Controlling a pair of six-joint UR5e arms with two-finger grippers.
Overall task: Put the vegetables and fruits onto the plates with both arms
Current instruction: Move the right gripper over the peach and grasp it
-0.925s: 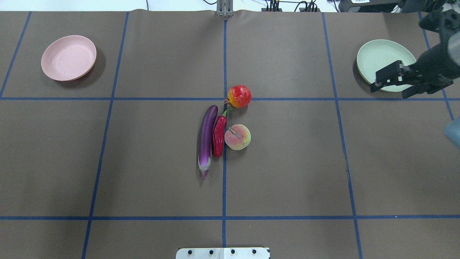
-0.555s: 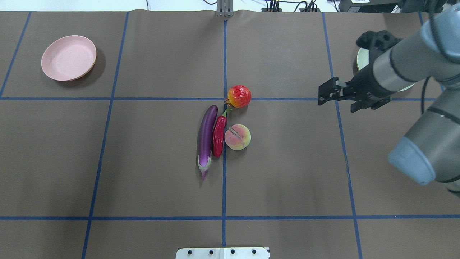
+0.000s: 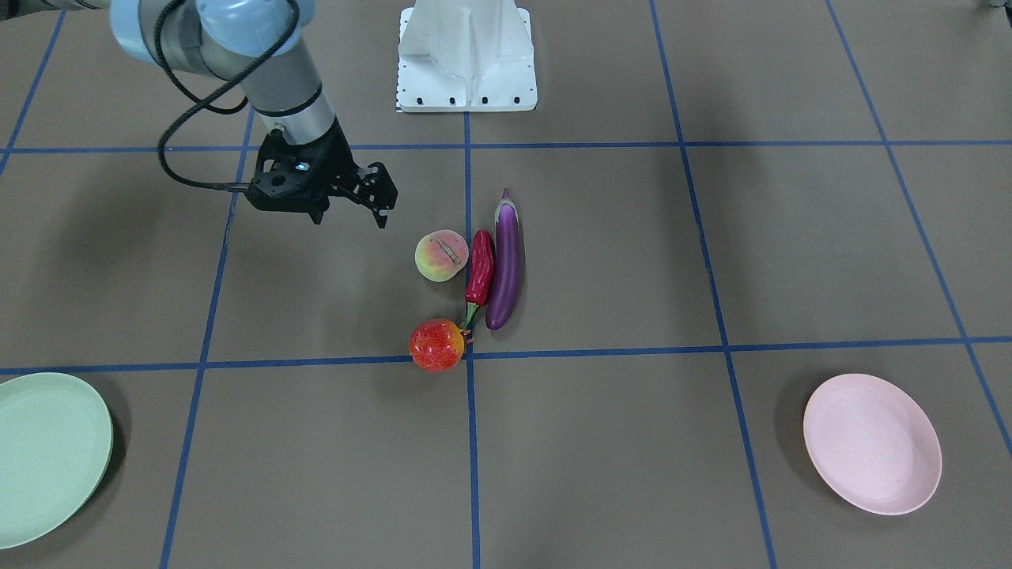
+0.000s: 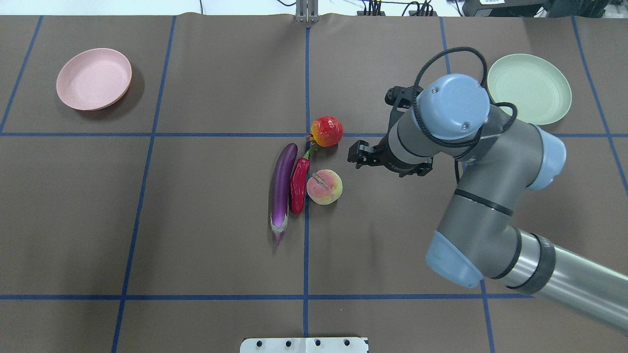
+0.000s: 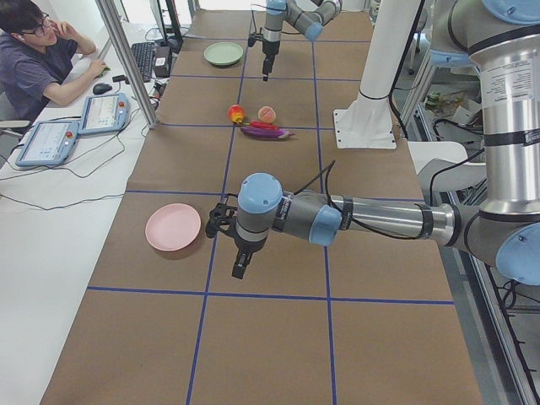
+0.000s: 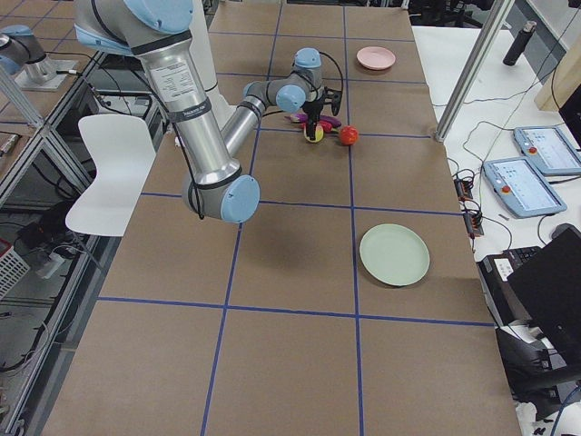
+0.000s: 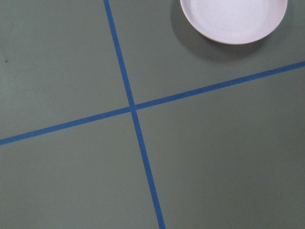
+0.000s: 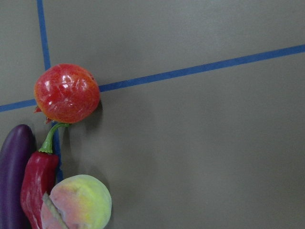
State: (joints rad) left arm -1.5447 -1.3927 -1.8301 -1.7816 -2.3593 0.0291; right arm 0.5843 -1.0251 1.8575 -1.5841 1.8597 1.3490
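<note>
The purple eggplant (image 4: 282,186), red chili (image 4: 299,184) and peach (image 4: 324,187) lie side by side at the table's middle. The red-orange fruit (image 4: 327,131) sits just beyond them. My right gripper (image 4: 355,156) is open and empty, just right of the peach and the red fruit; it also shows in the front view (image 3: 381,199). The right wrist view shows the red fruit (image 8: 66,93), chili (image 8: 38,181) and peach (image 8: 76,202). The pink plate (image 4: 93,78) and the green plate (image 4: 529,88) are empty. My left gripper (image 5: 240,268) hangs near the pink plate (image 7: 233,19); it is open.
The white base block (image 3: 466,55) stands at the robot's edge of the table. Blue tape lines cross the brown surface. A seated operator (image 5: 34,51) and tablets (image 5: 76,126) are beside the table's far side.
My right arm has swung left from over the green plate to beside the peach and red fruit, still open. The green plate is uncovered. The produce has not moved.
</note>
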